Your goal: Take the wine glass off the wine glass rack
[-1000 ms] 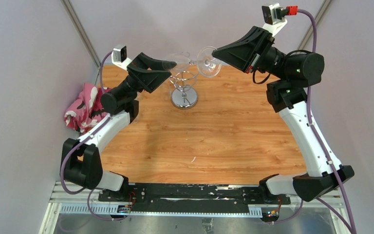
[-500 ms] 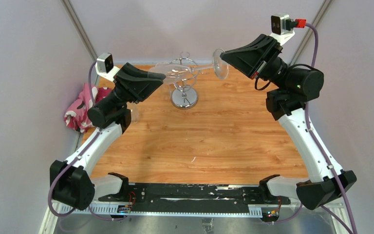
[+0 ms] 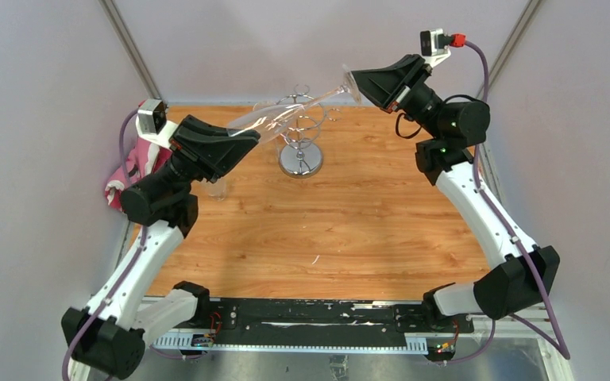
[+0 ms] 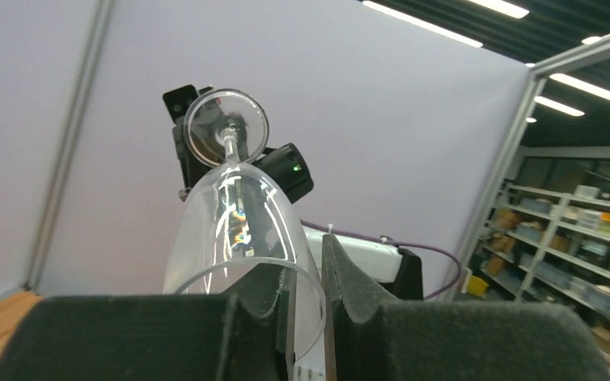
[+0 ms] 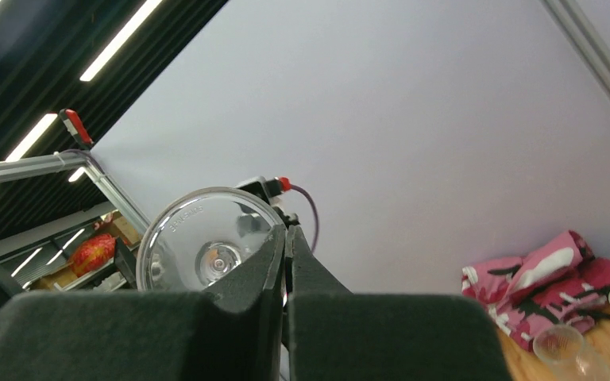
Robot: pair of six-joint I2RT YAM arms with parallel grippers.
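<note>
The clear wine glass [image 3: 274, 119] hangs slanted in the air above the chrome wine glass rack [image 3: 300, 161], clear of its wire rings. My right gripper [image 3: 355, 82] is shut on the edge of the glass's round foot [image 5: 206, 238], its tips [image 5: 286, 236] nearly touching. My left gripper [image 3: 254, 136] is closed on the rim wall of the bowl [image 4: 238, 214]; the thin glass passes between its tips [image 4: 308, 255]. In the left wrist view the foot [image 4: 226, 127] faces me, with the right arm behind it.
A pink patterned cloth [image 3: 137, 171] lies at the table's left edge. A small clear tumbler [image 3: 216, 188] stands beside the left arm, and two such tumblers [image 5: 562, 345] show in the right wrist view. Grey walls enclose the table on three sides.
My left gripper has closed onto the bowl's rim and drawn back to the left. The right gripper has come down a little, and the glass now slants above the rack.
</note>
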